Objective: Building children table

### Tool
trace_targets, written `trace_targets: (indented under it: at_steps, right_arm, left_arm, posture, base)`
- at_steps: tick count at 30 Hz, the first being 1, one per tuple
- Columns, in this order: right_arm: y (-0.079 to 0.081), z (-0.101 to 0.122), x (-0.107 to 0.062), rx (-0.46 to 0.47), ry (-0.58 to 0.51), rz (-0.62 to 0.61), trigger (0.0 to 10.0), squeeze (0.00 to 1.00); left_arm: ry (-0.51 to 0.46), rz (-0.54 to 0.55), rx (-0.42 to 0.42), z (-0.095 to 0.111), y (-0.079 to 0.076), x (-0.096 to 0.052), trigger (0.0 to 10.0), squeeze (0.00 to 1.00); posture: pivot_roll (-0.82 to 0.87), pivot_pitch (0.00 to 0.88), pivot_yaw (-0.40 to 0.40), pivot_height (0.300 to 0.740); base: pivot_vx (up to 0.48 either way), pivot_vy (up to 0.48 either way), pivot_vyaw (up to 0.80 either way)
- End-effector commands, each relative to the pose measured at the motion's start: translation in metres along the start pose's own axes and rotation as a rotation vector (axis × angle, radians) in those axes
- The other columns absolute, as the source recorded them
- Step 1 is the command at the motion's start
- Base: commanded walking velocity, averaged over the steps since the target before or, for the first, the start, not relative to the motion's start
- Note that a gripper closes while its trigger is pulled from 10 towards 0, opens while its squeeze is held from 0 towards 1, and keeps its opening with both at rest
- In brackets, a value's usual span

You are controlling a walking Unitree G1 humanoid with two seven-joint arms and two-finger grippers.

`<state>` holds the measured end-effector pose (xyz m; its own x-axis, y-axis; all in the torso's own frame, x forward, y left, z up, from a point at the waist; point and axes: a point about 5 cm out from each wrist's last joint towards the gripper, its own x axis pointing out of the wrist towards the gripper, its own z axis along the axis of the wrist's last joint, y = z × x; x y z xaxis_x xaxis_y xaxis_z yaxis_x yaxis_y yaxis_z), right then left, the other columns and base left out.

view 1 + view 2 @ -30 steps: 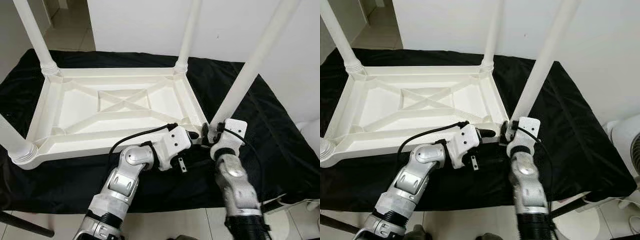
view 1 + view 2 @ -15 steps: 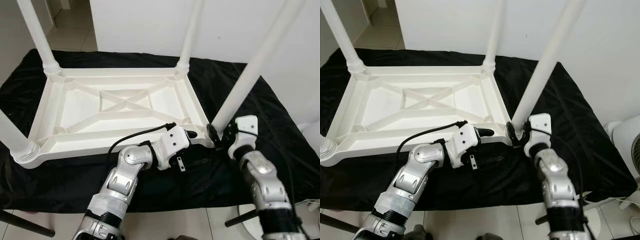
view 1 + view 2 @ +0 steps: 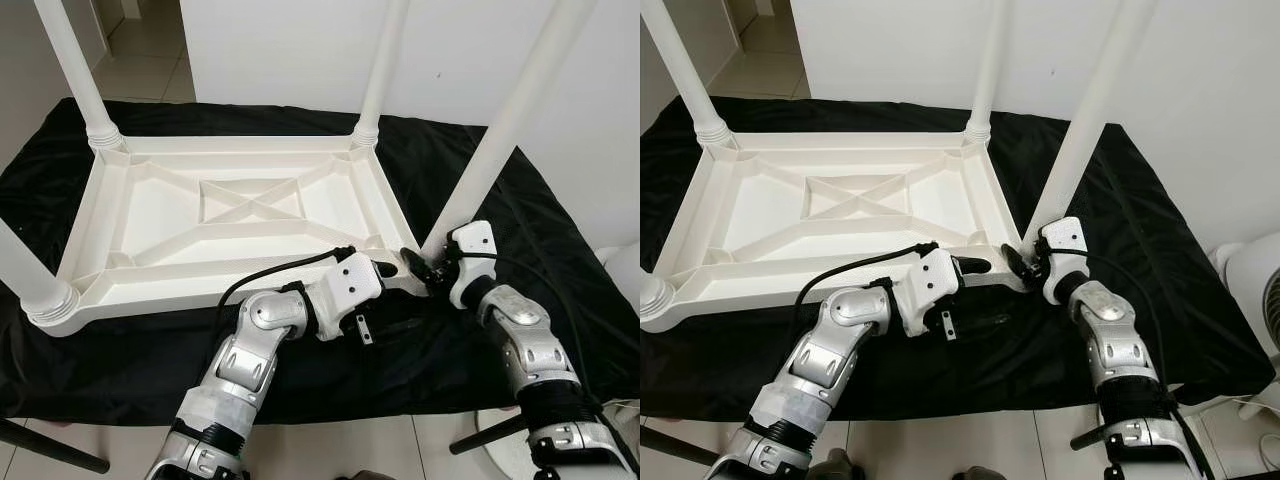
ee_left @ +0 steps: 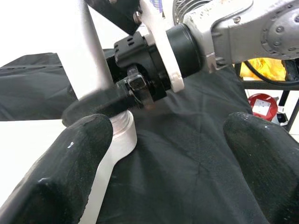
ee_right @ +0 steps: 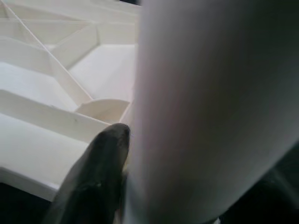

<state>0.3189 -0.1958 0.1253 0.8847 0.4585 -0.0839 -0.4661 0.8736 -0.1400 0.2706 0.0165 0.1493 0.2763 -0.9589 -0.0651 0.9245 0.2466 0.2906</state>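
A white plastic children's table [image 3: 150, 215] lies upside down on a black cloth, its legs pointing up. My right gripper [image 3: 420, 268] is at the base of the near-right leg [image 3: 505, 130], where the leg meets the corner socket. In the right wrist view one black finger [image 5: 100, 163] presses against the leg [image 5: 210, 107]; the other finger is hidden behind it. My left gripper [image 3: 390, 268] sits just left of that corner, open and holding nothing, its fingers [image 4: 70, 158] spread wide. One fingertip rests against the table's rim [image 4: 117, 140].
The black cloth [image 3: 560, 260] covers a low surface against a white wall. Other legs stand at the far left [image 3: 75, 70], far right [image 3: 380, 60] and near left [image 3: 25, 275] corners. A white fan [image 3: 1250, 290] stands on the tiled floor to the right.
My right forearm has swung out to the right and its wrist has turned, with the fingers staying at the leg's base. The left arm has hardly moved.
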Motion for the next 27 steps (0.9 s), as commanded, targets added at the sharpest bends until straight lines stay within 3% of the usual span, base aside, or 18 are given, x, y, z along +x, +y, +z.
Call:
trace_targets:
  at_steps: [1,5,6,7,12,13,15,19,22,27]
  right_arm:
    - [0.007,-0.010,0.000,-0.036,0.044,0.048,0.0,0.00]
    - [0.006,-0.013,-0.003,-0.023,0.046,0.039,0.0,0.00]
    - [0.005,-0.014,-0.004,-0.017,0.045,0.017,5.6,0.00]
    - [0.004,-0.015,-0.005,0.000,0.045,-0.003,10.0,0.00]
    - [0.001,-0.015,-0.007,0.029,0.047,-0.083,10.0,0.00]
    - [-0.001,-0.015,-0.007,0.061,0.047,-0.169,10.0,0.00]
    - [-0.001,-0.015,-0.007,0.061,0.047,-0.169,10.0,0.00]
    - [0.002,-0.009,-0.005,0.147,0.039,-0.300,10.0,0.00]
    - [0.003,-0.008,-0.005,0.158,0.039,-0.316,10.0,0.00]
    - [0.019,0.000,0.000,0.191,0.038,-0.458,10.0,0.00]
  left_arm:
    - [-0.005,0.159,0.009,0.002,0.006,0.002,10.0,0.00]
    - [-0.005,0.159,0.009,0.002,0.006,0.002,10.0,0.00]
    - [-0.005,0.158,0.009,0.002,0.006,0.002,10.0,0.00]
    - [-0.006,0.157,0.009,0.002,0.005,0.002,10.0,0.00]
    - [-0.008,0.154,0.007,0.002,0.005,0.003,10.0,0.00]
    - [-0.009,0.149,0.007,0.002,0.004,0.004,10.0,0.00]
    - [-0.009,0.149,0.007,0.002,0.004,0.004,10.0,0.00]
    - [-0.013,0.143,0.007,0.002,0.004,0.006,10.0,0.00]
    - [-0.013,0.142,0.007,0.002,0.003,0.006,10.0,0.00]
    - [-0.016,0.139,0.004,0.001,0.002,0.006,10.0,0.00]
  posture:
    - [0.03,0.000,-0.079,0.740]
    - [0.03,0.000,-0.078,0.740]
    - [0.03,0.000,-0.078,0.740]
    - [0.03,0.000,-0.078,0.740]
    - [0.02,0.000,-0.075,0.740]
    - [0.01,0.000,-0.075,0.740]
    - [0.01,0.000,-0.075,0.740]
    - [0.01,0.000,-0.075,0.740]
    - [0.00,0.000,-0.075,0.740]
    - [0.00,0.000,-0.076,0.740]
  base:
    - [0.000,0.000,0.00]
    - [0.000,0.000,0.00]
    - [0.000,0.000,0.00]
    - [0.000,0.000,0.00]
    - [0.000,0.000,0.00]
    - [0.000,0.000,0.00]
    - [0.000,0.000,0.00]
    - [0.000,0.000,0.00]
    - [0.000,0.000,0.00]
    - [0.000,0.000,0.00]
